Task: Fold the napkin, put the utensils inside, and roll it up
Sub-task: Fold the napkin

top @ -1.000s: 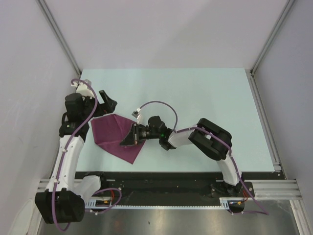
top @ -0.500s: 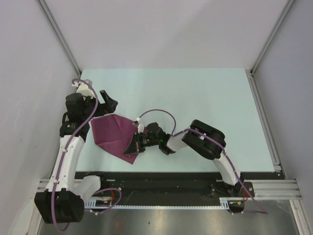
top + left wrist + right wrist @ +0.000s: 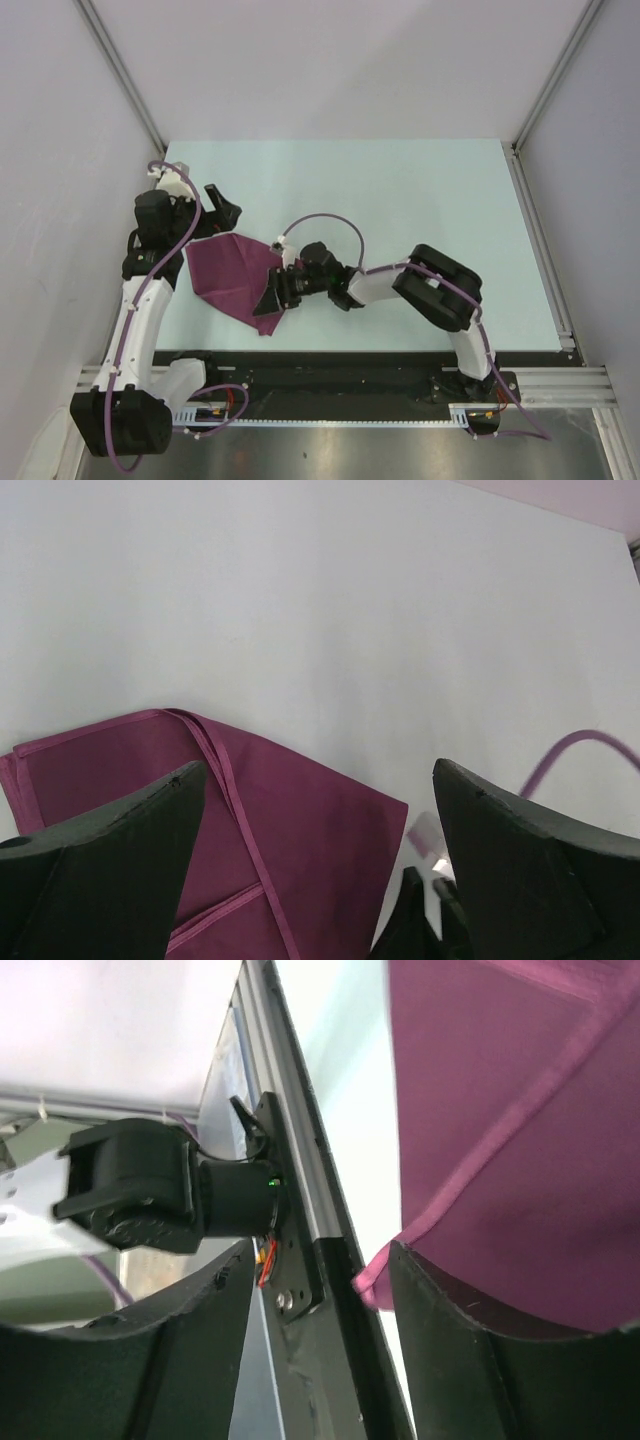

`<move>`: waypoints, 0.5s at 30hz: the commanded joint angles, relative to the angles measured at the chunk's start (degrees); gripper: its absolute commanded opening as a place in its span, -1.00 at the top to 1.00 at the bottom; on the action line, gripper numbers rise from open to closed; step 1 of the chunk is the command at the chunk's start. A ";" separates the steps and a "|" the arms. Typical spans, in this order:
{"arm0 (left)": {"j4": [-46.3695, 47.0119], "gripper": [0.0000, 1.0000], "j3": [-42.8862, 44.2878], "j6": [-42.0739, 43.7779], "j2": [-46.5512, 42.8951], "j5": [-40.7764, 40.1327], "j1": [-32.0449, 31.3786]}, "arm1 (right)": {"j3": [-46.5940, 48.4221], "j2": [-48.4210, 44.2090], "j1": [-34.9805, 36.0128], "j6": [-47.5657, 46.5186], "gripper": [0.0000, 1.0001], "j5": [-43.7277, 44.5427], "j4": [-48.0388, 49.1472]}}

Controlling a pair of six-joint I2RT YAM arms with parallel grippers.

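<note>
- The napkin (image 3: 228,272) lies folded, near left; no spoon in sight, rolling not begun.
- The right gripper (image 3: 272,298) stands parted at its near corner; the left gripper (image 3: 222,212) is spread wide, empty.

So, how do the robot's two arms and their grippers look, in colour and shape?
The left arm and the right arm both have white links and black joint housings. A thin purple cable runs along each. The left gripper and the right gripper each have two broad matte black fingers that narrow towards the tips. No readable markings show.
</note>
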 commanded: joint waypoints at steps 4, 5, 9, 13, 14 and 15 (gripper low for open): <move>1.10 -0.99 -0.07 -0.21 -0.88 0.67 -0.44 | 6.58 -8.78 -10.23 -20.51 -0.32 -4.76 -18.10; 1.10 -0.99 -0.07 -0.21 -0.88 0.67 -0.52 | 9.91 -7.39 -11.55 -24.45 -0.32 -4.59 -20.39; 1.01 -0.99 0.02 -0.04 -0.79 0.41 -0.52 | 18.26 -0.88 -18.66 -28.44 -0.32 -6.87 -26.73; 1.01 -1.00 -0.07 -0.04 -0.44 0.41 -0.52 | 26.01 6.32 -21.84 -28.61 -0.31 -11.43 -27.53; 0.92 -0.99 0.02 -0.04 -0.27 0.41 -0.52 | 27.59 7.64 -22.11 -28.79 -0.29 -11.53 -28.31; 0.92 -0.99 0.02 0.05 -0.26 0.50 -0.52 | 29.69 10.35 -22.29 -29.14 -0.28 -11.79 -30.76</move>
